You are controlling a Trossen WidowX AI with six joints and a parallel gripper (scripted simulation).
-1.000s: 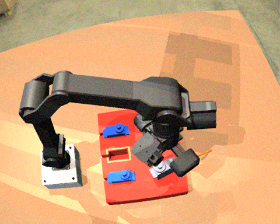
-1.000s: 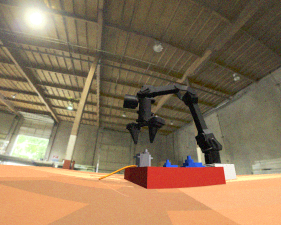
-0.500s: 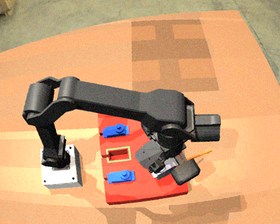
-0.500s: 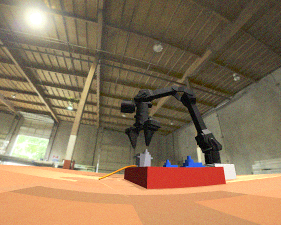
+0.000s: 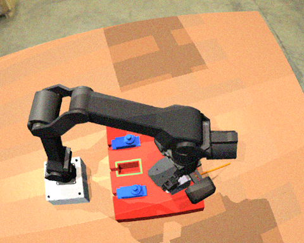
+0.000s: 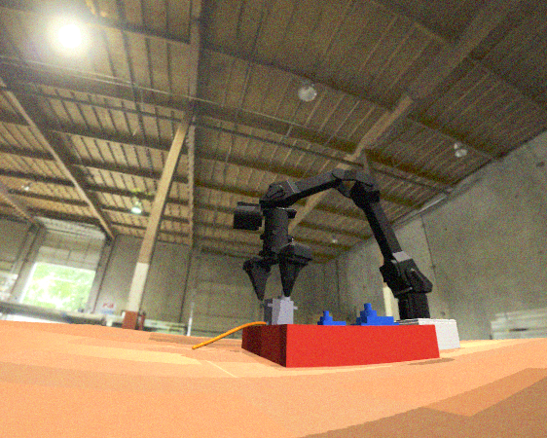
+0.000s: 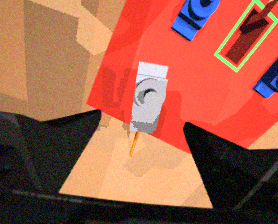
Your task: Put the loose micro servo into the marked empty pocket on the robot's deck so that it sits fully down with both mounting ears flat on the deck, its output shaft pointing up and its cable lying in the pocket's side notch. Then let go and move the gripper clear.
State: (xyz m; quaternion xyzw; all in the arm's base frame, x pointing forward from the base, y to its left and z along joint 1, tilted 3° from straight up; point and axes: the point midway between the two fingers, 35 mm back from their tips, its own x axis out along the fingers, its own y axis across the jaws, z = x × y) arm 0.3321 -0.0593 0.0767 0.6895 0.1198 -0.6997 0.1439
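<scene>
1 loose servo: the grey micro servo (image 7: pixel 148 98) stands near the deck's edge, shaft up, well apart from the marked pocket.
Cable: the orange cable (image 6: pixel 228 333) runs off the deck edge onto the table (image 5: pixel 238 77).
Gripper: the gripper (image 6: pixel 273 291) hangs just above the servo, fingers spread wide with nothing between them; in the exterior view the 2 fingertips sit at about the height of the servo's top.
Pocket: the green-outlined pocket (image 5: pixel 128 167) lies between 2 blue servos (image 5: pixel 125 141), with its notch on the side toward the arm's base.
Deck: the red deck (image 5: pixel 158 205) carries all 3 servos.
Step judged: descent for the grasp.
Advice: the fingers are best lowered past the ears so the body's 2 flat sides are straddled, centred before closing.
Risk: an off-centre close could tip the servo or push it over the edge.
Cable care: the cable is best kept outside the closing fingers.
</scene>
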